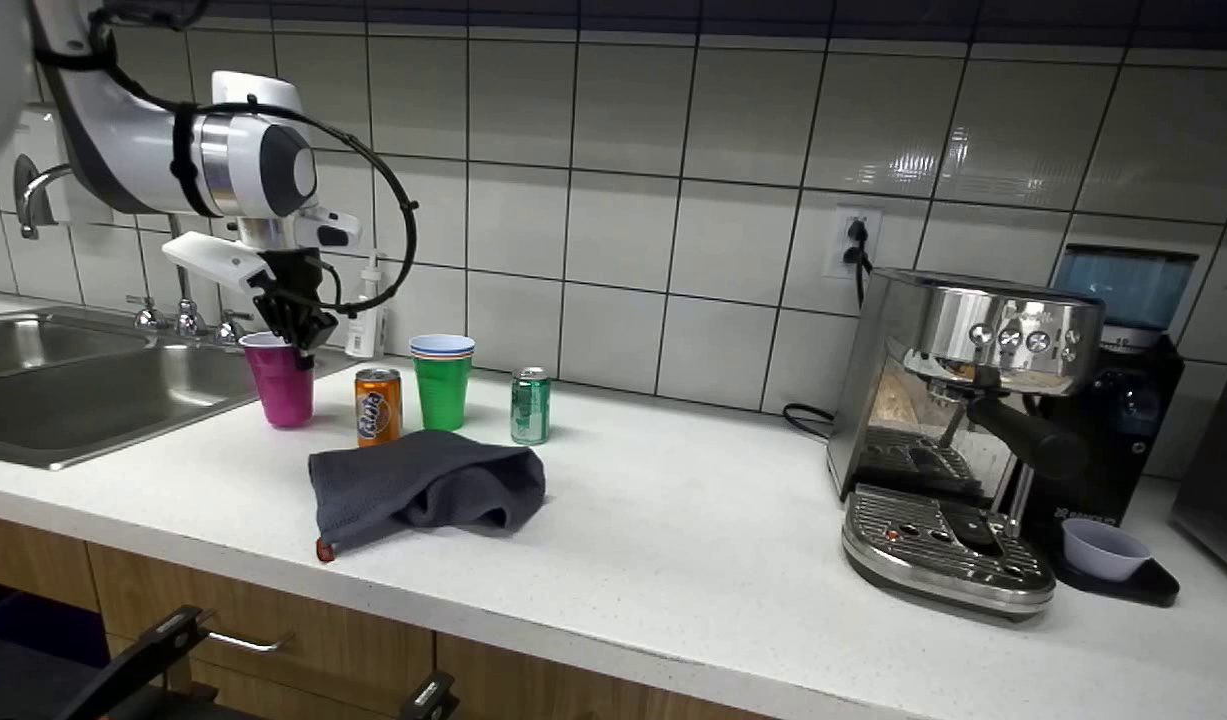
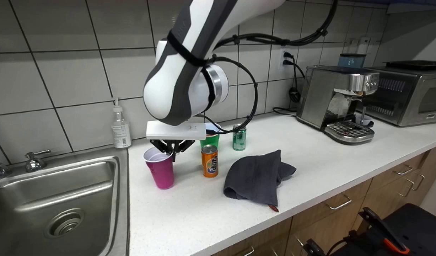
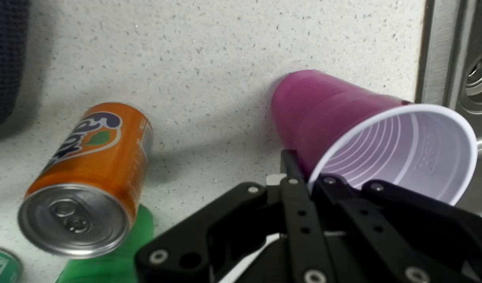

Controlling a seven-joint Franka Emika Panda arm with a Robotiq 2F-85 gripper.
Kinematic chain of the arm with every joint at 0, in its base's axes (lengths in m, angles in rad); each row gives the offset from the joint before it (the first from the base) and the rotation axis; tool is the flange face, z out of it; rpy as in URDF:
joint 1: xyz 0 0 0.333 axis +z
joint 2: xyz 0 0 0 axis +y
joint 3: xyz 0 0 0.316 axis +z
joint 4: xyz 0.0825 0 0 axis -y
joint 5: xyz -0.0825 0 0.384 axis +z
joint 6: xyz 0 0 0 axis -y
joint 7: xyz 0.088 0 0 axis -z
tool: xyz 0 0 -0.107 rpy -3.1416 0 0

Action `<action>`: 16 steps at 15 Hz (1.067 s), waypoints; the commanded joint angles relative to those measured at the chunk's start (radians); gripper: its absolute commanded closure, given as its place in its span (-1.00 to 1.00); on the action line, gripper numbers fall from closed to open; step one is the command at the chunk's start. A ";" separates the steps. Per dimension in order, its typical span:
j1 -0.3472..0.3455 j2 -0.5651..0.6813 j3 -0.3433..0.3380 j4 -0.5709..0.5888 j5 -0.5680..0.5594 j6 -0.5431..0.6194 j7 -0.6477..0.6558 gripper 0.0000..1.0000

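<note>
Pinching the magenta cup by its rim, one finger inside and one out, the gripper holds it just beside the sink, its body sinkward of the jaws, long axis, to my eye, near upright, leaning slightly sinkward.

A wall of glossy, pale grey square tiles with dark grout lines runs behind a speckled white worktop. In an exterior view, the wall's topmost strip lies in dark bluish shade and bright reflections gleam on the tiles. Brown wood-grain cabinets with silvery metal bar handles stand below the worktop. In an exterior view, a plain grey wall closes the far end, crossed by a slanting shadow.
</note>
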 commanded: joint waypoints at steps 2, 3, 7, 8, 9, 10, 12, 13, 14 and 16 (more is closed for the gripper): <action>0.009 -0.042 -0.008 -0.012 -0.011 0.009 0.029 0.99; 0.009 -0.049 -0.009 -0.016 -0.012 0.016 0.032 0.99; 0.020 -0.083 -0.026 -0.033 -0.027 0.058 0.052 0.99; 0.024 -0.092 -0.032 -0.038 -0.032 0.072 0.058 0.99; 0.030 -0.099 -0.042 -0.043 -0.038 0.089 0.070 0.99; 0.035 -0.106 -0.053 -0.048 -0.045 0.107 0.081 0.99; 0.060 -0.112 -0.092 -0.055 -0.080 0.146 0.121 0.99; 0.075 -0.115 -0.115 -0.058 -0.102 0.161 0.144 0.99; 0.094 -0.117 -0.148 -0.062 -0.130 0.180 0.176 0.99; 0.133 -0.124 -0.210 -0.070 -0.164 0.207 0.223 0.99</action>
